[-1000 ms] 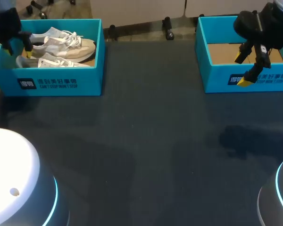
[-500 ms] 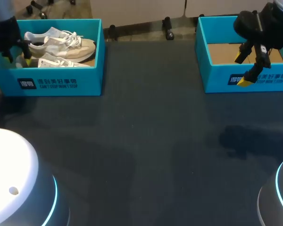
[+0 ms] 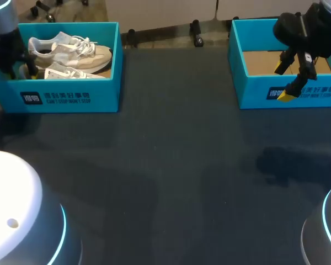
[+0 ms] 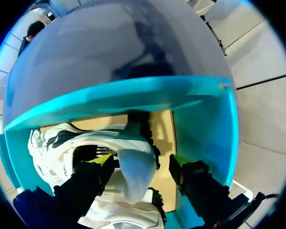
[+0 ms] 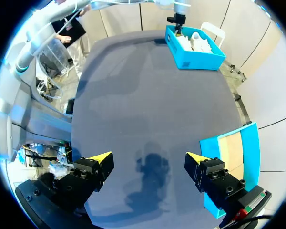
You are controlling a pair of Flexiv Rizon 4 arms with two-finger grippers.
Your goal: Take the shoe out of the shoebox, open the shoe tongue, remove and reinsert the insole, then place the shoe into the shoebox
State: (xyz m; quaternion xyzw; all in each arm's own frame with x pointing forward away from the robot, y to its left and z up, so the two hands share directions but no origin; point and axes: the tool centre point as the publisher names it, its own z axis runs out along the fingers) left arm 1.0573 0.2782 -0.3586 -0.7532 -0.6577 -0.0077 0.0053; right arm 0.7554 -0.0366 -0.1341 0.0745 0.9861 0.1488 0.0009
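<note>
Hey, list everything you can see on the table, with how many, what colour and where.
left shoebox: one, teal, far left of the table, holds the shoes.
right shoebox: one, teal, far right, only its brown cardboard floor showing.
shoes: two, white and beige with grey, side by side in the left shoebox.
table: one, dark grey, under everything.
left claw: one, black with yellow tips, open, down in the left shoebox with a finger on either side of one shoe's heel.
right claw: one, black with yellow tips, open, holding nothing, above the table beside the right shoebox.
</note>
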